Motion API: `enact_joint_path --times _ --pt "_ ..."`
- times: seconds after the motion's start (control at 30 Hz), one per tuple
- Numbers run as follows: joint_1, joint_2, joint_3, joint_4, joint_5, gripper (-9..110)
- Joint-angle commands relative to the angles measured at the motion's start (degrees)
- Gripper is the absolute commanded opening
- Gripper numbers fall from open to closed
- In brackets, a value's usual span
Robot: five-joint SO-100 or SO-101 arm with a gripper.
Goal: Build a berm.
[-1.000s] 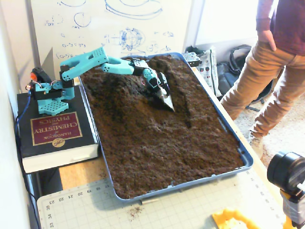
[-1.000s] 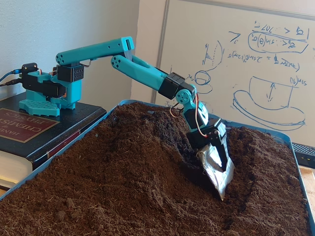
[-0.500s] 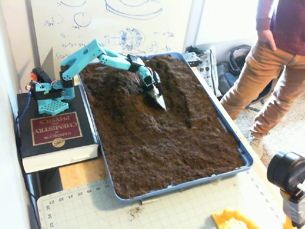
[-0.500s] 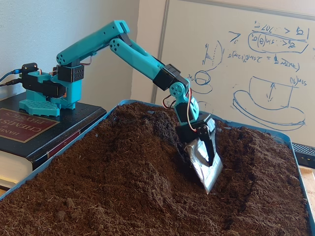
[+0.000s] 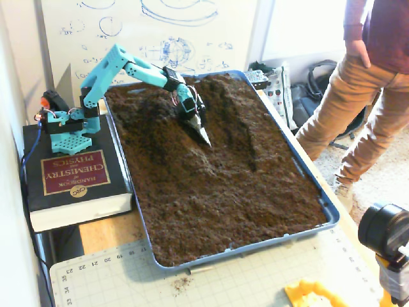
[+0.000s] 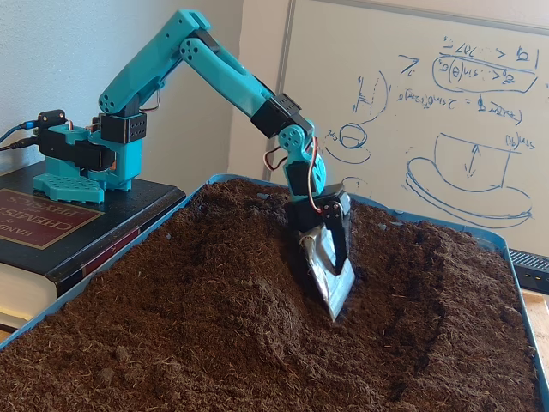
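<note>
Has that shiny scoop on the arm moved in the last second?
Yes. The gripper has pulled back across the soil toward the book, away from the tray's right rim.

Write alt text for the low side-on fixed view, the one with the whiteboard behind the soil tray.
A teal robot arm reaches down over a blue tray heaped with dark brown soil, pressing a silvery scoop-like blade at its gripper against the right flank of the berm, the tallest ridge of soil. The arm's base sits on a thick book at left; a whiteboard with blue sketches stands behind.

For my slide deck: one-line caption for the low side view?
Teal arm's gripper presses its metal scoop blade into the berm inside the blue tray.
</note>
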Motion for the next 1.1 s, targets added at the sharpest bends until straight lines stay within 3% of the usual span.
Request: enact_joint_path --times 0.0,0.63,0.93,1.07 --pt "-0.88 4.66 6.5 0.35 -1.76 1" --pt "-0.88 21.53 17.67 0.18 -1.05 1" --pt "-0.62 26.02 3.16 0.18 -0.53 0" --pt "-0.79 21.8 -5.63 0.09 4.39 0"
